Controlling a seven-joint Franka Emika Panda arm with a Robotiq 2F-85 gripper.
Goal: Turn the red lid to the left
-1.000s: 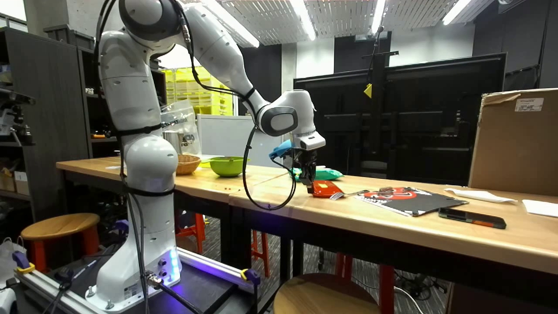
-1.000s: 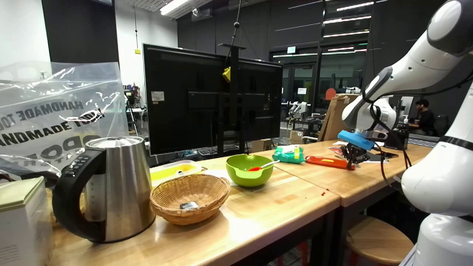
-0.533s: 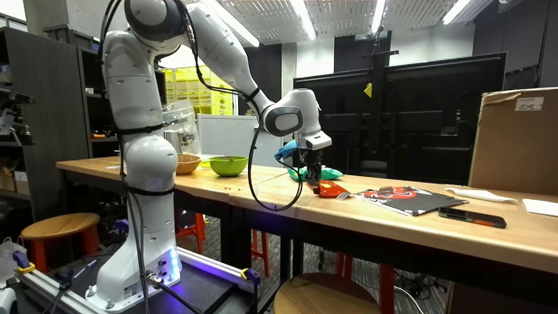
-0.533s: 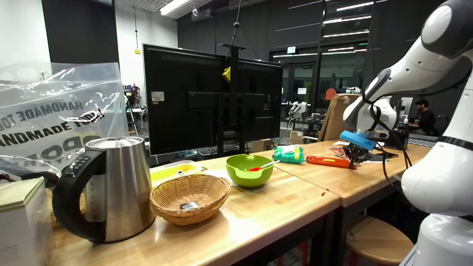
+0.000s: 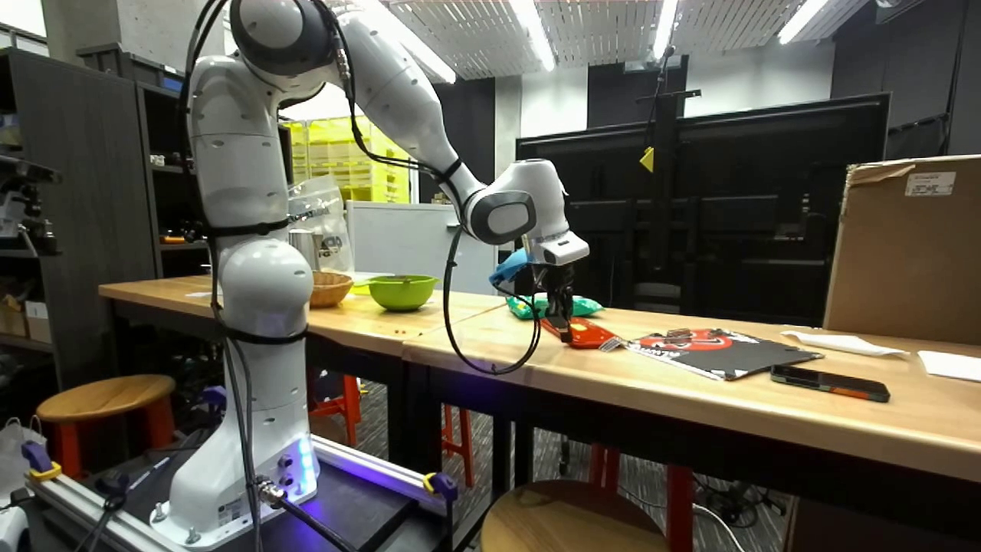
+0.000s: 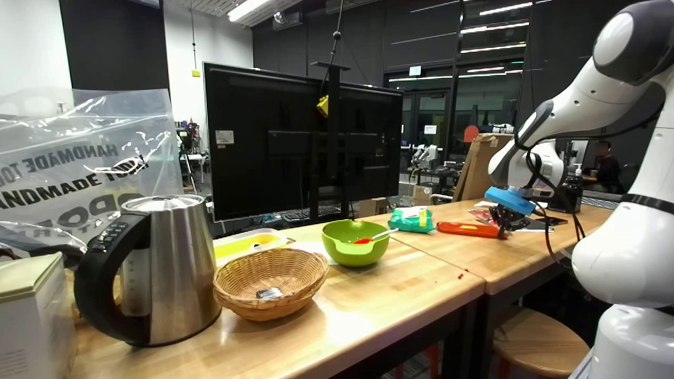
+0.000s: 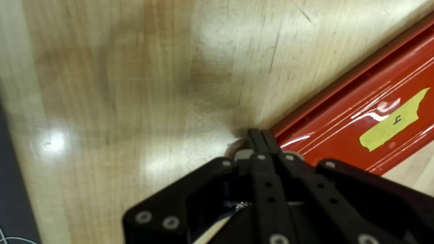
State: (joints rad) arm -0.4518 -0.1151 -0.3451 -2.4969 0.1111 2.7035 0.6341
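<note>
In an exterior view, a strip of wooden tabletop point(image 6: 379, 308) ran between its front edge and the containers, crossed farther along by a seam. In the foreground stood a steel kettle point(image 6: 181, 273), its contents hidden. Beyond it a wicker basket point(image 6: 279, 311) held a small dark packet point(image 6: 269, 292); past that, a green bowl point(image 6: 355, 256) held a red-headed spoon point(image 6: 363, 241), the handle leaning over the rim. Farther off, near a teal-green pack point(image 6: 410, 222), the red lid point(image 6: 468, 229) lay flat, with wood between it and the front edge. In the wrist view the gripper point(image 7: 261, 133) was clenched at one end of the lid, fingers pressed together; whether the tips touched it I could not tell.
</note>
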